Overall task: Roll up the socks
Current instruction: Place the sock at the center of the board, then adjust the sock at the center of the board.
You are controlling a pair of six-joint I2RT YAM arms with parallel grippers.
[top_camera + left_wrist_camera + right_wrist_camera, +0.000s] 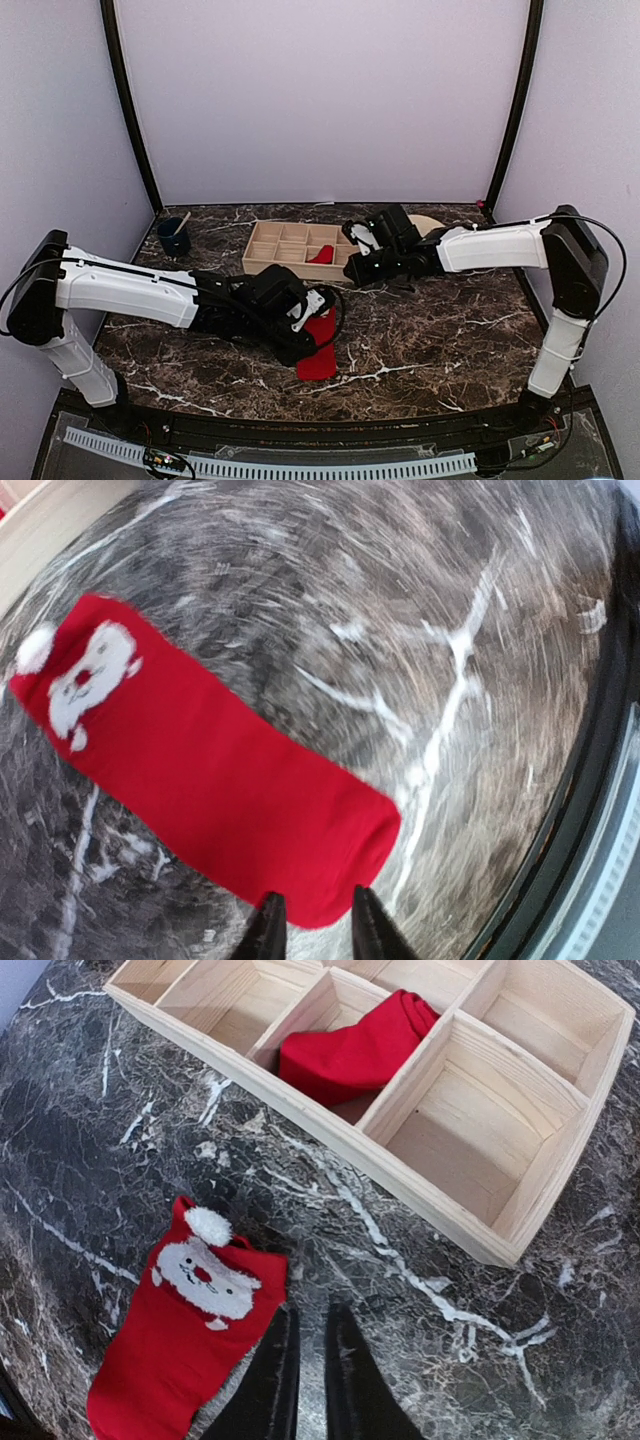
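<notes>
Right wrist view: flat red Santa sock (175,1345) lies beside the compartmented wooden tray (350,1150), plain sock (345,1055) bunched inside (left gripper (318,930), right gripper (312,1380): fingers barely parted).

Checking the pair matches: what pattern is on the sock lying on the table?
Red sock with white Santa face; right wrist view shows it best.

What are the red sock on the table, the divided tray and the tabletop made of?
Sock: soft matte knit fabric, with a fuzzy white pompom. Tray: pale bare-looking wood, grain visible. Tabletop: dark smooth marble look with white veins; real stone or printed surface, I cannot tell.
</notes>
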